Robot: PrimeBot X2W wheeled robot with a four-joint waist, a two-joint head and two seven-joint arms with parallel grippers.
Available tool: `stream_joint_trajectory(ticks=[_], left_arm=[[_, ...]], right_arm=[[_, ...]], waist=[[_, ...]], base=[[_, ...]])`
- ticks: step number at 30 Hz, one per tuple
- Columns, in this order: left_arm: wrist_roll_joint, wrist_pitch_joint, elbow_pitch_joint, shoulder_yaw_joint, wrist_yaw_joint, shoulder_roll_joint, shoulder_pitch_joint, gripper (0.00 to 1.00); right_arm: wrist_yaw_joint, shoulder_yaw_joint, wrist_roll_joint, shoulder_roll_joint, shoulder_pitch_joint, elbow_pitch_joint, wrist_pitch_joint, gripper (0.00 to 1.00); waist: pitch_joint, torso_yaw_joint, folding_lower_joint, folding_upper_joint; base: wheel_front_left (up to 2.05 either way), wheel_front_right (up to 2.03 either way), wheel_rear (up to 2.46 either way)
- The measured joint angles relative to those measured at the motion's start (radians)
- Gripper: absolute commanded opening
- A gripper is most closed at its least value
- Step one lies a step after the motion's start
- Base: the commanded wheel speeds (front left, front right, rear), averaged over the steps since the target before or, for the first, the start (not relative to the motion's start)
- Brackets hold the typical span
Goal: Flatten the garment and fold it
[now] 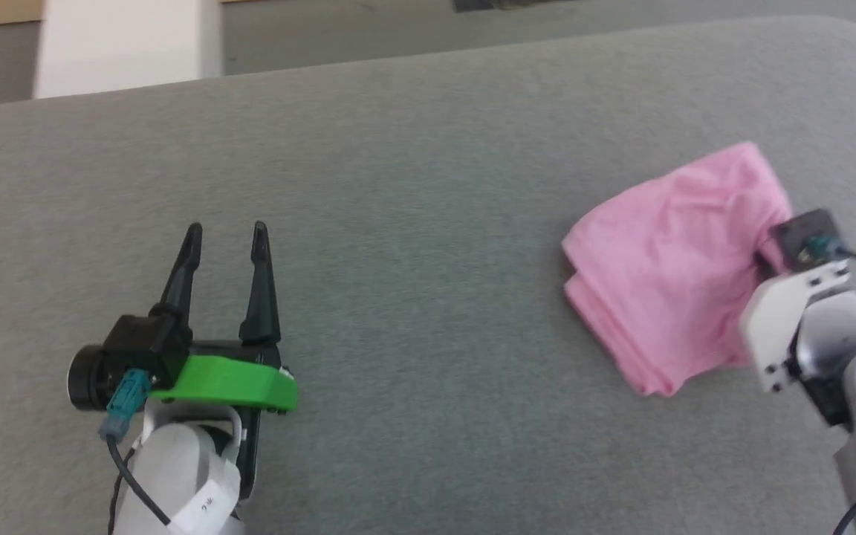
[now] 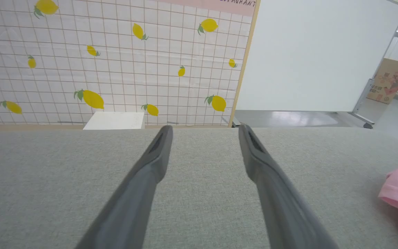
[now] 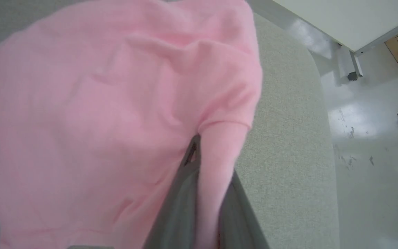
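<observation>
Left gripper [image 1: 227, 227]: idle over the grey upholstered surface [image 1: 413, 186], fingers fully parted, holding nothing; likely parked clear of the work. Garment [image 1: 666, 260]: far right, near the surface's edge; pink, bunched in loose layered folds, not flat. Right gripper [image 3: 212, 162]: fingers pinched on a cloth fold, probably to move it aside.

Three views of one grey desk [image 1: 413, 186]
The head camera looks down from above; the left wrist looks low toward the wall [image 2: 116, 62]; the right wrist is close on the pink garment [image 3: 81, 114], which all share.
</observation>
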Motion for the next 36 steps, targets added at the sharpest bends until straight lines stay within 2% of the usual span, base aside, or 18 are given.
stream_joint_trajectory(ticks=[6, 13, 22, 30, 32, 33, 34, 36], left_arm=[[0.021, 0.000, -0.014, -0.003, -0.012, 0.023, -0.043, 1.00], [0.062, 0.021, -0.037, -0.018, -0.018, 0.072, -0.095, 1.00], [0.079, 0.082, -0.109, -0.049, -0.030, 0.116, -0.152, 1.00], [0.081, 0.098, -0.161, -0.064, -0.030, 0.124, -0.162, 1.00], [0.081, 0.098, -0.164, -0.067, -0.030, 0.124, -0.162, 1.00], [0.081, 0.097, -0.163, -0.067, -0.029, 0.123, -0.162, 1.00], [0.081, 0.094, -0.162, -0.068, -0.028, 0.123, -0.162, 1.00], [0.077, 0.080, -0.150, -0.069, -0.027, 0.120, -0.162, 1.00]], right_arm=[[0.000, -0.048, -0.024, -0.031, -0.117, 0.114, -0.098, 0.00], [0.000, -0.116, -0.080, -0.049, -0.253, 0.301, -0.218, 0.00], [0.000, -0.266, -0.193, -0.099, -0.388, 0.503, -0.338, 0.00], [0.000, -0.406, -0.281, -0.122, -0.464, 0.623, -0.410, 0.00], [0.000, -0.422, -0.317, -0.128, -0.472, 0.637, -0.425, 0.46], [0.000, -0.434, -0.333, -0.130, -0.476, 0.641, -0.435, 0.92], [0.000, -0.445, -0.346, -0.131, -0.480, 0.647, -0.440, 1.00], [0.000, -0.471, -0.372, -0.138, -0.486, 0.667, -0.452, 1.00]], waist=[[0.048, -0.117, 0.0000, 0.0000], [0.147, -0.203, 0.0000, 0.0000], [0.292, -0.243, 0.0001, 0.0000], [0.370, -0.214, 0.0001, 0.0000], [0.375, -0.199, 0.0001, 0.0000], [0.376, -0.191, 0.0001, 0.0000], [0.375, -0.185, 0.0001, 0.0000], [0.370, -0.172, 0.0001, 0.0000]], base=[[0.00, 0.00, 0.00], [0.00, 0.00, 0.00], [0.00, 0.00, 0.00], [0.00, 0.00, 0.00], [0.00, 0.00, 0.00], [0.00, 0.00, 0.00], [0.00, 0.00, 0.00], [0.00, 0.00, 0.00]])
